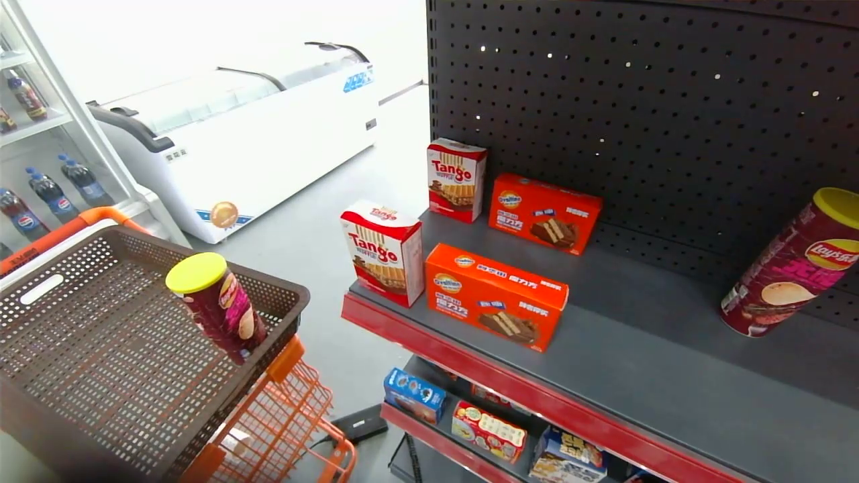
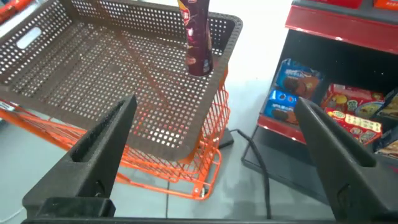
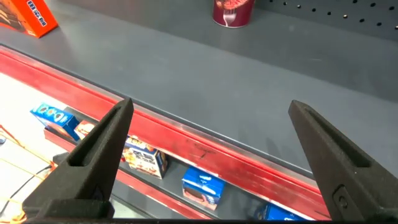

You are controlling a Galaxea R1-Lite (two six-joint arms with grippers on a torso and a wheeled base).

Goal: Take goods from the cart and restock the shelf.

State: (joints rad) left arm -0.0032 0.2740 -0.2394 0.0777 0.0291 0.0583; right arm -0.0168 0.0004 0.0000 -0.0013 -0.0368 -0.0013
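A dark red chip can (image 1: 218, 305) with a yellow lid stands in the far corner of the brown basket (image 1: 100, 349) on the orange cart; it is also the chip can (image 2: 196, 37) in the left wrist view. My left gripper (image 2: 214, 107) hangs open above the basket's near rim, apart from the can. A second chip can (image 1: 792, 265) stands at the back right of the grey shelf (image 1: 637, 349). My right gripper (image 3: 211, 107) is open over the shelf's red front edge, well short of that can (image 3: 233, 11).
Two red-and-white wafer boxes (image 1: 382, 251) and two orange boxes (image 1: 496, 295) fill the shelf's left part. A black pegboard (image 1: 637, 100) backs it. Lower shelves (image 1: 486, 429) hold more goods. A white chest freezer (image 1: 235, 141) and a drinks cooler (image 1: 40, 134) stand behind the cart.
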